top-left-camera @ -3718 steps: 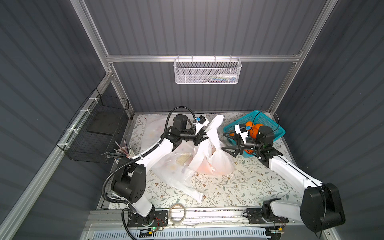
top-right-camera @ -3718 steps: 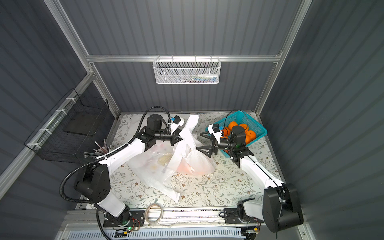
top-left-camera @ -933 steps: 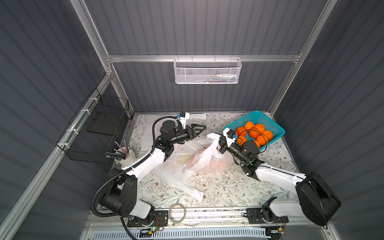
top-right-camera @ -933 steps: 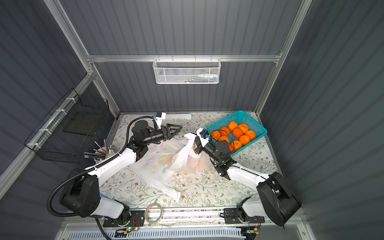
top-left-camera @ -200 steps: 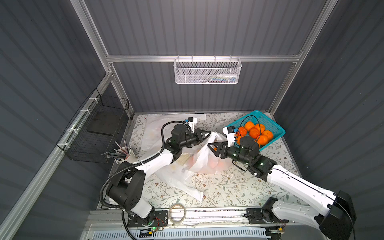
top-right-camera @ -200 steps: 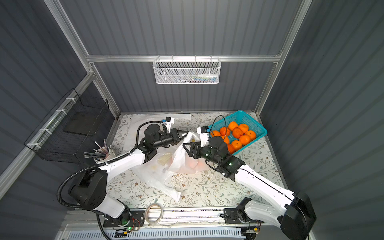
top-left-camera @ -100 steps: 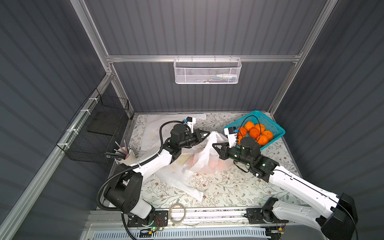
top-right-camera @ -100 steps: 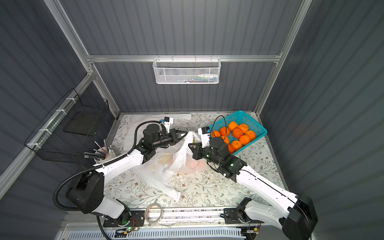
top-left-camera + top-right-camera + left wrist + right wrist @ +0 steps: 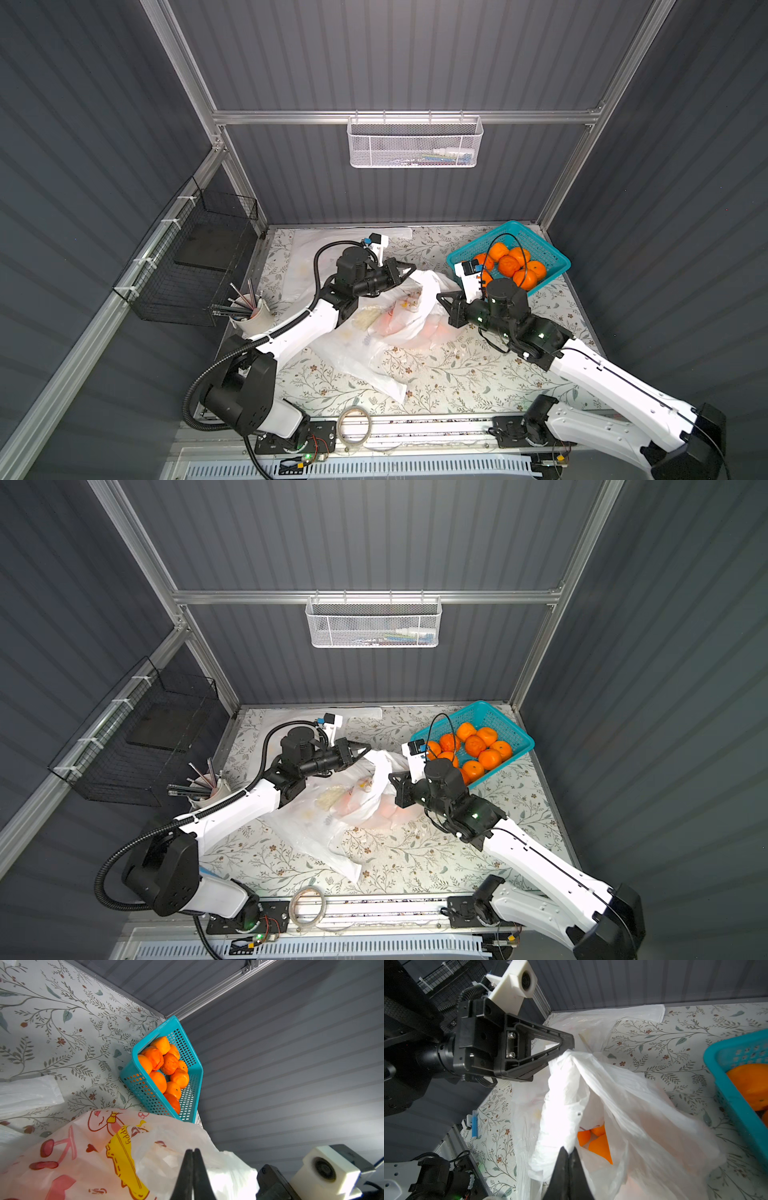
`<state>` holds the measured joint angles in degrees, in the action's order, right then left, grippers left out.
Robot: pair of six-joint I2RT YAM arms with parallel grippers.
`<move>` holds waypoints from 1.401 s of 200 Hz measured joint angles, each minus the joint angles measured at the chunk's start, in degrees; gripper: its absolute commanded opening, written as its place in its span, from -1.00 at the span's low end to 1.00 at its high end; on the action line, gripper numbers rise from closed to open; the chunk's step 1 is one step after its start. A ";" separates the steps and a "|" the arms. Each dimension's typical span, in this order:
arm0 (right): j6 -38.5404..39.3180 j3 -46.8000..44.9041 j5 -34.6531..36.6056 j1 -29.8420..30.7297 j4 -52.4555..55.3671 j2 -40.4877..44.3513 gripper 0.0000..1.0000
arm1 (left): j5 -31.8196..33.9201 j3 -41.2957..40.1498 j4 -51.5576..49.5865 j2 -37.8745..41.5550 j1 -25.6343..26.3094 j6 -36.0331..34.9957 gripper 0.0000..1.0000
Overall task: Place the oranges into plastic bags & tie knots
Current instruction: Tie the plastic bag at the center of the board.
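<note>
- In both top views, mid-frame, the right fingers (image 9: 444, 300) now clench on the printed plastic bag (image 9: 399, 320), where a second ago they stood spread. The left fingers (image 9: 402, 269) stay clamped on its top.
- Left wrist view: the left fingers, bottom centre, pinch bag film. Loose oranges (image 9: 166, 1068) wait in the teal basket (image 9: 196, 1076), mid-frame.
- Right wrist view: the right fingers, bottom centre, grasp a twisted handle strip (image 9: 560, 1105); bagged oranges (image 9: 598, 1142) show beside it. With both sides held, knotting looks ready to begin.
</note>
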<state>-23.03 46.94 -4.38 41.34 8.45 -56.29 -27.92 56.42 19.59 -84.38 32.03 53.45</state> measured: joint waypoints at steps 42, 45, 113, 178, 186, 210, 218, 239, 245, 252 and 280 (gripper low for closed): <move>3.15 0.00 -1.68 -0.04 2.40 1.20 -0.93 | 1.44 0.52 -2.91 0.07 -2.36 -2.25 -1.00; 3.32 0.00 -1.77 -0.04 2.64 1.33 -0.93 | 1.57 0.55 -2.97 0.07 -2.60 -2.32 -1.00; 5.55 0.02 6.40 -0.31 8.76 3.30 -1.00 | 4.96 0.92 -8.48 0.50 -3.91 -7.19 -1.00; 5.16 1.07 17.62 -4.04 14.10 2.71 -1.00 | 10.71 1.51 -15.74 3.69 -3.85 -15.56 -1.00; 5.38 1.05 16.87 -4.68 14.05 2.69 -1.00 | 10.99 1.49 -15.93 3.69 -3.85 -16.00 -1.00; 7.30 -0.09 9.40 -7.30 12.98 4.50 -0.54 | 11.47 1.31 -16.00 3.69 -3.85 -16.92 -1.00; 7.74 -0.48 7.02 -8.13 12.76 5.53 -0.20 | 11.56 1.27 -15.98 3.69 -3.87 -16.96 -1.00; 9.22 -0.87 -0.46 -10.38 12.66 8.87 0.31 | 11.69 1.27 -15.72 3.67 -4.13 -16.94 -1.00; 9.90 -0.87 -2.67 -10.93 12.59 9.99 0.44 | 11.65 1.27 -15.67 3.67 -4.15 -16.87 -1.00; 10.71 -0.87 -4.39 -11.15 12.68 10.91 0.57 | 11.56 1.27 -15.65 3.61 -4.28 -16.85 -1.00; 16.55 -0.87 -9.60 -11.37 13.66 12.96 0.86 | 11.19 1.29 -15.61 3.21 -4.28 -16.81 -1.00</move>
<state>-6.48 46.06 -13.98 29.98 22.11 -43.33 -16.73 57.71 3.99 -81.17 27.75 36.64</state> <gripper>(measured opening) 0.896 0.049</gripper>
